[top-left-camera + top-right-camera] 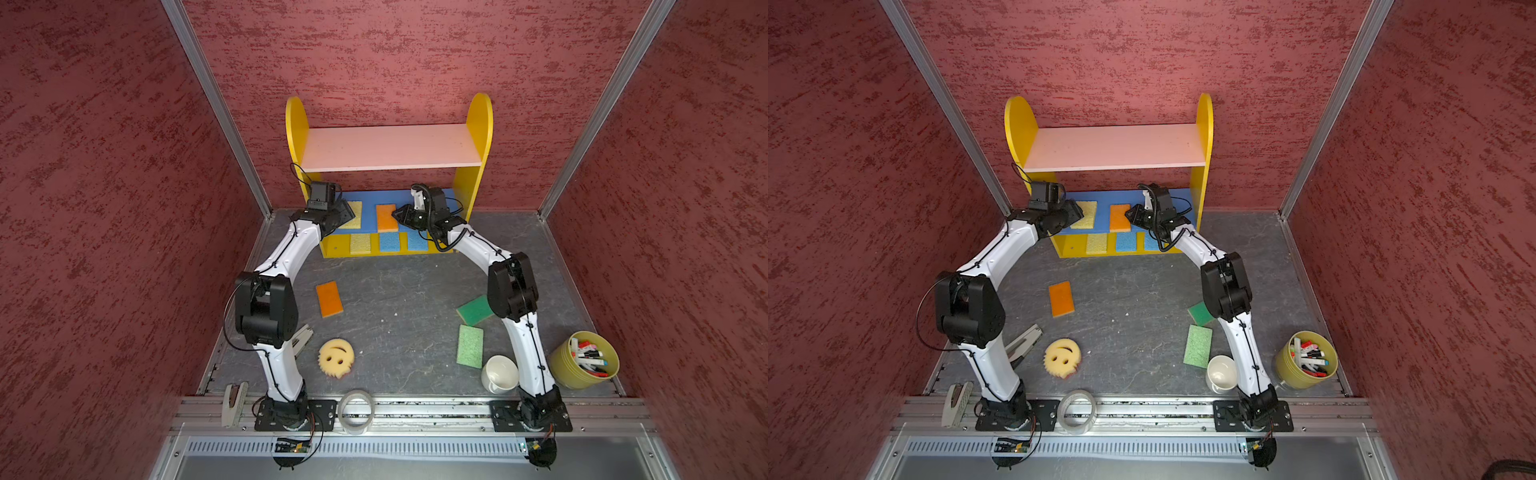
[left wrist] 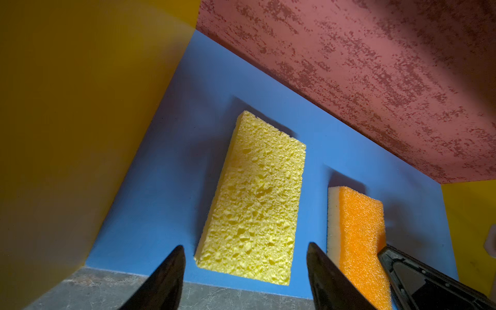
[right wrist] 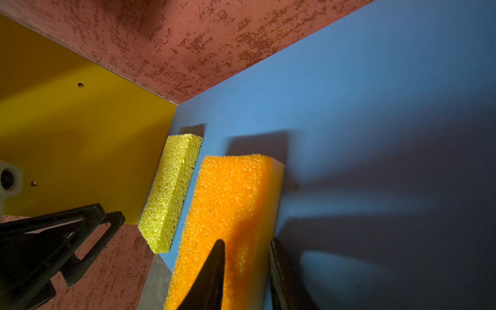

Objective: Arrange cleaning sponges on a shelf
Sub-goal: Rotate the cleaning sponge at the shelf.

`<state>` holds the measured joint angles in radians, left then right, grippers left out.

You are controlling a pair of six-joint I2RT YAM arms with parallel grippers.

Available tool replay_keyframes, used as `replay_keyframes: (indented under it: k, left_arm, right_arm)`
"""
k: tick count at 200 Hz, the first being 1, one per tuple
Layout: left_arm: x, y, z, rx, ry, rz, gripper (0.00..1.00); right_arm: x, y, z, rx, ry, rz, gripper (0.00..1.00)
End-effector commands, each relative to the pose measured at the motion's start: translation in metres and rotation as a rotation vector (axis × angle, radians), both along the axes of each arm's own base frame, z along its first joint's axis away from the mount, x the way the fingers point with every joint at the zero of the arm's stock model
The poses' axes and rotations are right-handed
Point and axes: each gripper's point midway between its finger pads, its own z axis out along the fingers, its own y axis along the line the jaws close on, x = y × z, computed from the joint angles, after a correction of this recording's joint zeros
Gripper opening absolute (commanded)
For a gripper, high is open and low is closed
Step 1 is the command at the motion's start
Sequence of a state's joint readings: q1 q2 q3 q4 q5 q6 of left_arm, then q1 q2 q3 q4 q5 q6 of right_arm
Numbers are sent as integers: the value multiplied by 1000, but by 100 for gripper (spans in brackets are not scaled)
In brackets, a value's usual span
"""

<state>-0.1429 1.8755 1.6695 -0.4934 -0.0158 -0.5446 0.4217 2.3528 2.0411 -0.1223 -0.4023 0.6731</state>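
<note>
Clear tape ring [image 1: 356, 411] sat nearest. Round toothed smiley sponge [image 1: 336, 357] lay on grey floor [image 1: 395, 299]. Further in, left gripper [image 2: 246, 245] fingers were apart, just short of coarse-pored yellow sponge [image 2: 257, 198]. The right gripper [image 3: 247, 239] straddled fine-foam orange sponge [image 3: 230, 201], both on blue board [image 2: 166, 188] of shelf [image 1: 478, 124].

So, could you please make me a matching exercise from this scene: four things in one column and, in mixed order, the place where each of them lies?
Things
1. smiley sponge
2. blue sponges
3. markers
4. tape ring

Places
A. on the front metal rail
B. on the grey table
C. in the yellow cup
D. on the shelf's yellow base

Pairs: 1-B, 2-D, 3-C, 4-A
</note>
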Motion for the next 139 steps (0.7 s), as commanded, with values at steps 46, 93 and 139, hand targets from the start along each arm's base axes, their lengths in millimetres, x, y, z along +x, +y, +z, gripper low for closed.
replay_keyframes:
  k: [46, 93, 139]
  left_arm:
    - [0, 5, 8, -9, -26, 6, 71]
    - [0, -7, 9, -24, -29, -19, 71]
    - [1, -10, 7, -24, -25, -25, 71]
  right_arm:
    - [7, 2, 19, 43, -10, -23, 22]
    - [7, 2, 21, 52, -16, -45, 13]
    - [15, -2, 22, 98, -12, -106, 11]
